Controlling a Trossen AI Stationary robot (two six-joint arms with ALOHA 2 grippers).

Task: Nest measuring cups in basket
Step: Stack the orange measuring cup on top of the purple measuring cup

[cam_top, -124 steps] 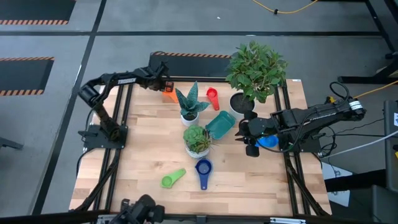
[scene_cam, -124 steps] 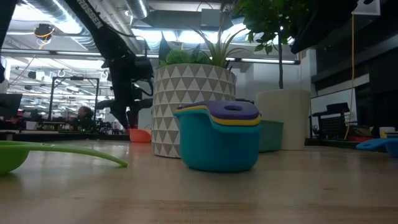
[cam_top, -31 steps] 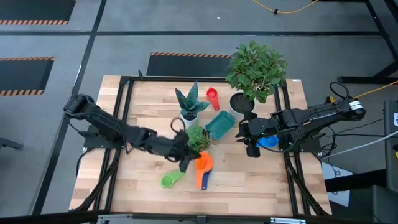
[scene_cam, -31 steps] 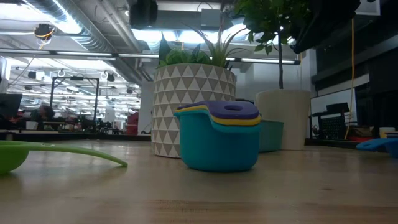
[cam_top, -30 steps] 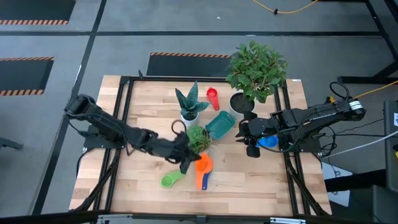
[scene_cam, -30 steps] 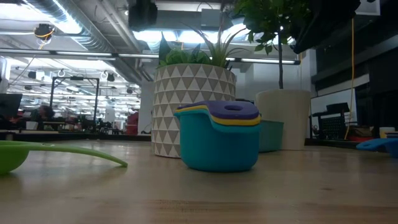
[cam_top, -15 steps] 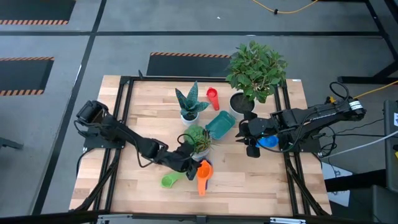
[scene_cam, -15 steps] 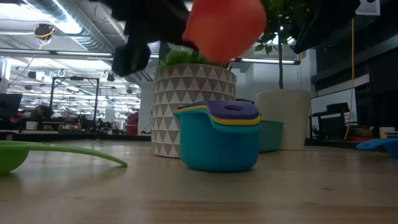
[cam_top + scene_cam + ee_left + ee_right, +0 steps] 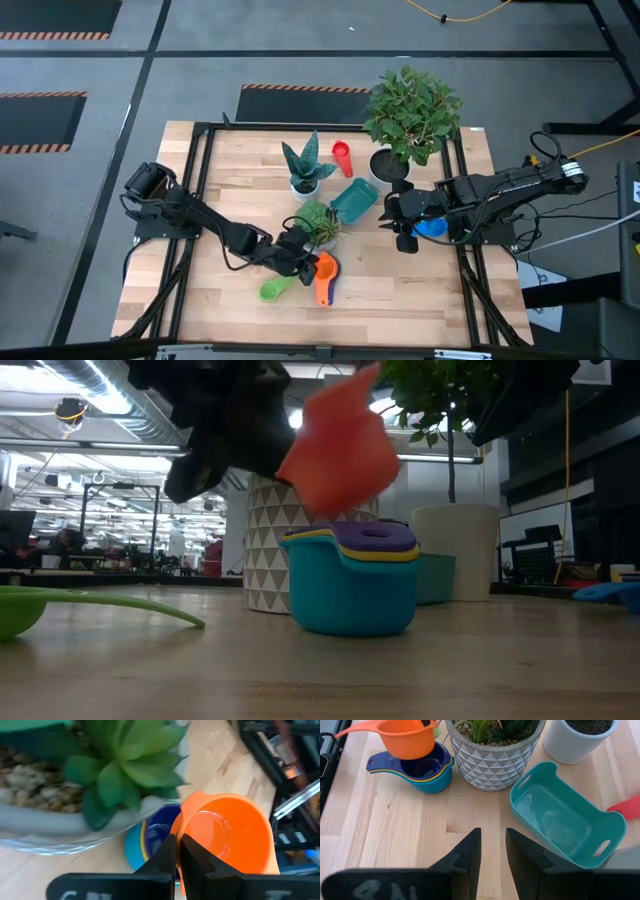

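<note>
My left gripper (image 9: 303, 263) is shut on an orange measuring cup (image 9: 325, 270), held just above a nested stack of dark blue, yellow and teal cups (image 9: 422, 772) that stands on the table. A green cup (image 9: 275, 289) lies near the front. A red cup (image 9: 342, 155) lies at the back. The teal basket (image 9: 353, 200) stands mid-table with nothing in it. My right gripper (image 9: 492, 850) hovers open to the right of the basket, nothing between its fingers. A light blue cup (image 9: 432, 228) lies on the table beside it. My left gripper pinches the orange cup's wall at its rim (image 9: 181, 822), one finger inside the bowl and one outside. It comes slanting down from the table's left. The cup hangs tilted, clear of the stack (image 9: 350, 560), its handle (image 9: 322, 295) toward the near edge.
A succulent in a patterned pot (image 9: 318, 225) stands right behind the stack, close to my left gripper. A snake plant (image 9: 303, 170) and a tall leafy plant (image 9: 412, 115) stand farther back. Bare wood lies along the near edge.
My left gripper has come down with the orange cup toward the stack of cups and has tipped further downward. The cup, above the low view a second ago, now hangs tilted just over the stack.
</note>
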